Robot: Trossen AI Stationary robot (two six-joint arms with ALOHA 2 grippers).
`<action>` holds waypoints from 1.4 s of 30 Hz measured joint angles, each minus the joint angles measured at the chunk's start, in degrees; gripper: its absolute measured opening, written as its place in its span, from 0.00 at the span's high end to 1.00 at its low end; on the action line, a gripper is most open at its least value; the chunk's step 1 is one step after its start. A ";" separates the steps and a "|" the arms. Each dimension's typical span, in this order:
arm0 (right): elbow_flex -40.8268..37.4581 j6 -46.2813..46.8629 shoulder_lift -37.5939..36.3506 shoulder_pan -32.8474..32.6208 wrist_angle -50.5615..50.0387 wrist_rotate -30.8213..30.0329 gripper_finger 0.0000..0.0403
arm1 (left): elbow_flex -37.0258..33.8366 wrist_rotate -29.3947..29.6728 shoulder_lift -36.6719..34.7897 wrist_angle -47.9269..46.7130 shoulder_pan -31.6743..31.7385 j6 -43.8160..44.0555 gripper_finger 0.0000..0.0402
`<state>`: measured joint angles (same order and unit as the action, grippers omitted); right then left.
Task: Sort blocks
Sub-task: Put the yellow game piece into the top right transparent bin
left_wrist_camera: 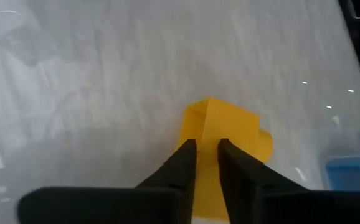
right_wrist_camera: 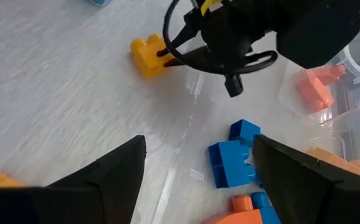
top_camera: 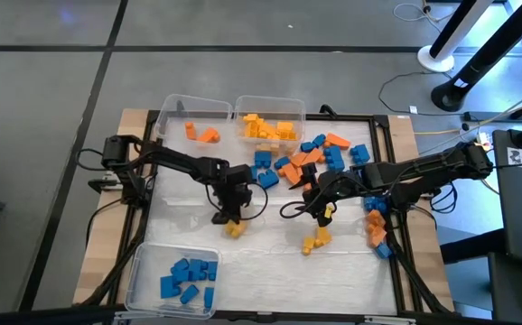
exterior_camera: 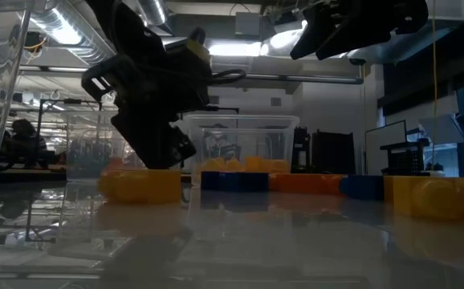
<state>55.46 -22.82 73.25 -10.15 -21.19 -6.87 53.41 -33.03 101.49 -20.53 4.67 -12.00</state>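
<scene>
Left pincer (top_camera: 232,219) pinching a yellow brick (top_camera: 235,228) on the tabletop (top_camera: 270,262).
Right pincer (top_camera: 320,209) hovers spread wide. Three bins (top_camera: 172,281): seven blue bricks (top_camera: 189,278), two orange bricks (top_camera: 202,134), one yellow heap (top_camera: 268,129).

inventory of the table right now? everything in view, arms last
Yellow brick: one, yellow, table centre-left, between the left claw's fingers.
Yellow bricks: about two, below the right claw.
Loose pile: many, blue and orange, centre to right of the far bins.
Edge bricks: several, blue and orange, near the right edge.
Far-left bin: clear, holds two orange bricks.
Far-middle bin: clear, holds yellow bricks.
Near bin: clear, holds blue bricks.
Left claw: one, dark, closed on the yellow brick.
Right claw: one, dark, open, above the table.
</scene>
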 joint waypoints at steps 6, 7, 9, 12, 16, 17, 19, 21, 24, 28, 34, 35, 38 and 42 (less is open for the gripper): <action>0.00 -0.01 0.00 0.00 0.00 0.00 0.28 | -0.06 -2.43 0.02 -0.22 0.00 -0.04 0.99; 0.00 -0.01 0.00 0.00 0.00 0.00 0.28 | -0.07 -2.61 0.04 -0.26 -0.03 -0.05 0.99; 0.00 0.00 0.00 0.00 0.00 0.00 0.28 | -0.07 -2.78 0.04 -0.25 -0.04 -0.03 0.99; 0.00 0.01 0.00 0.00 -0.01 0.00 0.28 | -0.09 -3.80 0.11 -0.24 0.31 0.03 1.00; 0.00 0.01 0.00 0.00 0.00 0.00 0.28 | -0.09 -4.08 0.11 -0.20 0.70 1.31 1.00; 0.00 0.00 0.00 0.00 -0.01 0.00 0.28 | -0.09 -4.07 0.11 -0.17 0.71 1.64 1.00; 0.00 0.01 0.00 0.00 0.00 0.00 0.28 | -0.09 -3.81 0.11 -0.02 0.70 1.72 0.99; 0.00 0.01 0.00 0.00 -0.02 0.00 0.28 | -0.09 -3.55 0.11 0.02 0.68 2.60 0.98; 0.00 -0.01 0.00 0.00 -0.01 0.01 0.28 | -0.08 -2.26 0.11 0.05 0.68 7.46 0.94; 0.00 0.01 0.00 0.00 0.00 0.00 0.28 | -0.07 -1.76 0.09 0.09 0.83 11.24 0.86; 0.00 0.01 0.05 -0.46 0.65 -0.02 0.28 | -0.07 -3.80 0.09 0.05 1.09 11.89 0.72; 0.00 -0.01 0.42 -0.88 1.26 -0.09 0.28 | -0.07 -4.26 0.09 0.06 1.11 11.92 0.70; 0.00 -0.17 2.28 -2.67 4.60 -0.57 0.28 | -0.07 -5.98 0.09 0.01 1.14 12.01 0.67; 0.00 -0.21 7.08 -5.83 11.49 -0.54 0.28 | -0.03 -7.51 0.09 -0.90 1.09 11.73 0.66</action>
<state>55.46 -23.03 80.33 -15.99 -9.70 -7.42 53.38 -40.53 101.58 -21.43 5.76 -0.26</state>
